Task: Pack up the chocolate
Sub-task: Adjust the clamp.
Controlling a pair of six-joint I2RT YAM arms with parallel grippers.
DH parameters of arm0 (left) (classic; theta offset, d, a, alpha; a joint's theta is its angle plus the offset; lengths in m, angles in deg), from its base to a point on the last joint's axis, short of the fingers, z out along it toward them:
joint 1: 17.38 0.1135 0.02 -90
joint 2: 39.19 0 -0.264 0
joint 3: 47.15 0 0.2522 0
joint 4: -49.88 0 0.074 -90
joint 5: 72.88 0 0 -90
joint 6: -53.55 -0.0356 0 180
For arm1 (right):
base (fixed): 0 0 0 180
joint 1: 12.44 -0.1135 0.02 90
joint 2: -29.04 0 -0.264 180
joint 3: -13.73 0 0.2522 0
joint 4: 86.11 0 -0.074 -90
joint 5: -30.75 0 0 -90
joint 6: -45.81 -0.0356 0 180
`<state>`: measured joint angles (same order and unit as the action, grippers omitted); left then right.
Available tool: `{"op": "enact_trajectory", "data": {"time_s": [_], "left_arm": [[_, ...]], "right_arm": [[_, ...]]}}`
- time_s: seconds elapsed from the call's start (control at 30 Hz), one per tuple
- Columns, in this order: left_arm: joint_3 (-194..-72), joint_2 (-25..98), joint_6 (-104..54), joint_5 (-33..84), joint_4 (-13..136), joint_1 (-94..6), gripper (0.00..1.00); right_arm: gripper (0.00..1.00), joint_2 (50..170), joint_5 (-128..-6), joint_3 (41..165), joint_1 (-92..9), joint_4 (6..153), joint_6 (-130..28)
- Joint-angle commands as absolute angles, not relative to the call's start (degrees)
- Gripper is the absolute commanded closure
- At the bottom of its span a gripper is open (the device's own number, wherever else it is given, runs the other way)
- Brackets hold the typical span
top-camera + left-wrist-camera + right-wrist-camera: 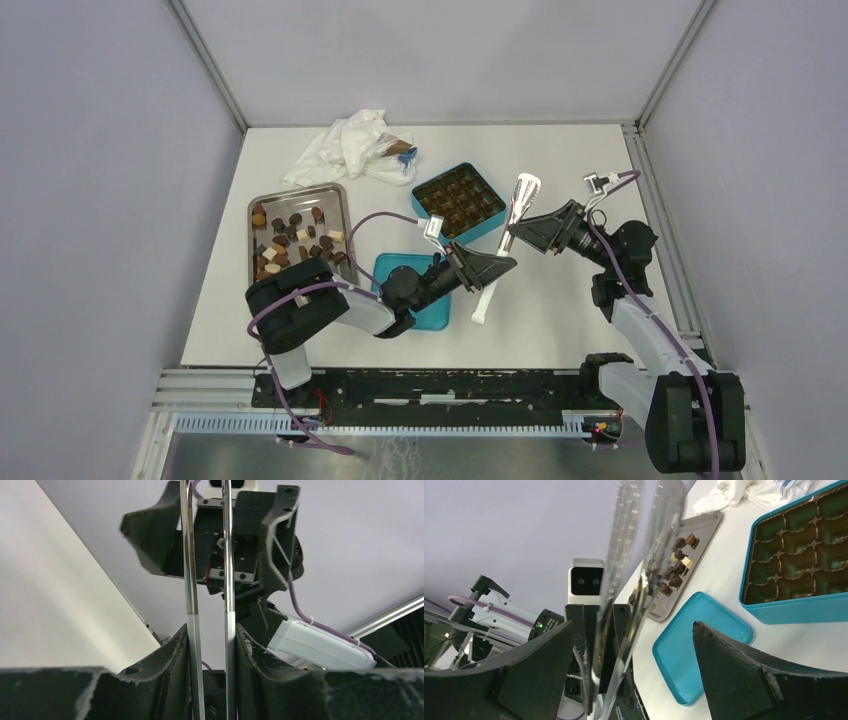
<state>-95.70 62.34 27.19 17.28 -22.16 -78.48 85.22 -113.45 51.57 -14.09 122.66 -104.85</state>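
white tabletop (560, 320), chocolate (295, 240) loose on the steel tray (335, 190): looks light and easily scuffed, so pinch each piece by its sides. your left gripper (503, 266) clamps the tongs (520, 195); right gripper (522, 227) gapes.

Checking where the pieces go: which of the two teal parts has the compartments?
The deeper, walled teal box holds a brown gridded insert; the shallow teal lid lying open-side up is plain inside.

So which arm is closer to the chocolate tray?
Left. The left arm sits beside the tray; the right arm is far off, beyond the teal box.
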Motion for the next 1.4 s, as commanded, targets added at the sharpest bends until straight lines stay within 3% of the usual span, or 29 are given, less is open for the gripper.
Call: {"op": "enact_trajectory", "data": {"time_s": [0.0, 0.1, 0.47, 0.57, 0.7, 0.9, 1.1, 1.2, 1.37], "left_arm": [[-99.41, 62.18, 29.47, 20.34, -35.94, -78.95, 0.67], [-100.18, 63.16, 29.89, 20.62, -35.94, -79.04, 0.67], [-99.75, 63.83, 29.58, 19.06, -35.94, -79.12, 0.68], [-99.52, 63.64, 29.25, 18.47, -35.94, -79.11, 0.66], [-99.94, 63.73, 29.33, 18.60, -35.94, -79.13, 0.61], [-100.12, 63.74, 29.55, 19.29, -35.91, -79.17, 0.58], [-98.31, 62.74, 29.51, 18.81, -35.89, -78.41, 0.58], [-96.15, 61.34, 30.06, 18.58, -35.85, -77.23, 0.57], [-91.57, 58.56, 33.41, 20.26, -35.37, -73.81, 0.57]], "right_arm": [[0.10, 86.52, -114.23, 52.46, -15.00, 127.86, -108.01], [0.23, 86.56, -113.69, 52.41, -15.40, 127.69, -108.04], [0.86, 86.31, -113.61, 51.43, -15.40, 132.93, -112.73], [0.95, 85.89, -113.40, 51.18, -15.45, 132.78, -113.24], [0.86, 85.83, -113.22, 51.07, -15.50, 132.49, -113.55], [0.48, 85.80, -113.00, 51.05, -15.46, 130.72, -112.09], [0.22, 83.95, -114.88, 52.61, -14.53, 127.34, -104.99], [0.12, 82.47, -117.35, 53.78, -13.64, 125.58, -99.28], [0.07, 80.06, -120.40, 55.96, -10.44, 117.74, -87.68]]}}
